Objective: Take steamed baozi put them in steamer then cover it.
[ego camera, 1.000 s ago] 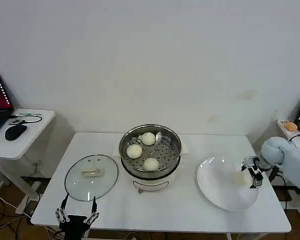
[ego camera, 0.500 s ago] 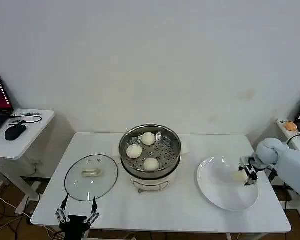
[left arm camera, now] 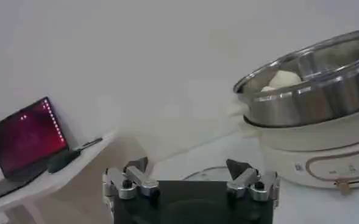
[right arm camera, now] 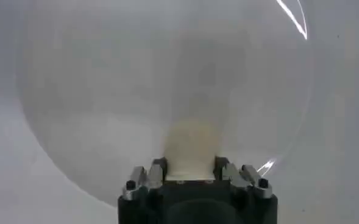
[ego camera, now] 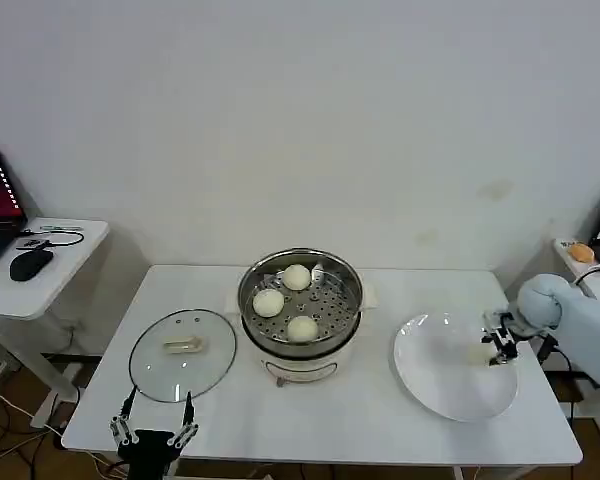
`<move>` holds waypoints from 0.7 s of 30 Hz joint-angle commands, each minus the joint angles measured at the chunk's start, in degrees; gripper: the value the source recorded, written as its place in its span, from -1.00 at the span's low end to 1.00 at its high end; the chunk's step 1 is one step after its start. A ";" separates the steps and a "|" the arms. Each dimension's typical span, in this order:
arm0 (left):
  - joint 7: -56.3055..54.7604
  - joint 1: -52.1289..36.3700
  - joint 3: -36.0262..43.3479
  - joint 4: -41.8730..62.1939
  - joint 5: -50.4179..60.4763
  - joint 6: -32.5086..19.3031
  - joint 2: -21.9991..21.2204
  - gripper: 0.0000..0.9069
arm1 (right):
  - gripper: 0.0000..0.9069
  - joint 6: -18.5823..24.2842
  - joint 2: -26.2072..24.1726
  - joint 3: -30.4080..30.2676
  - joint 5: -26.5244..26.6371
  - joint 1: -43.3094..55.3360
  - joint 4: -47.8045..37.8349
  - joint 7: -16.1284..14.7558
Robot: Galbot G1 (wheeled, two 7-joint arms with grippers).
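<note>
gripping the last steamed baozi over the white plate, the right claw sits at the plate's far right side, its fingers pressed against either side of the bun, as the right wrist view shows with the pale bun wedged between them above the plate's shallow bowl. compared with a second ago, the claw has barely moved, but it has just closed on the bun; half a second ago it was still open. three more buns lie on the perforated floor of the steamer, which stands on its white base at the middle of the desk, same as before. the cover lies flat on the desk just left of the steamer, handle up, unmoved. the left claw waits at the near edge of the desk, just in front of the cover, fingers spread apart and holding nothing, where it was in the earlier pictures; from its wrist view the steamer's shiny wall rises nearby with a bun peeking over the rim.
</note>
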 commanded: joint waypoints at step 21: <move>0.19 -2.80 1.17 1.06 0.71 0.34 1.04 1.00 | 0.11 -14.97 5.35 -24.30 29.11 44.00 24.95 5.36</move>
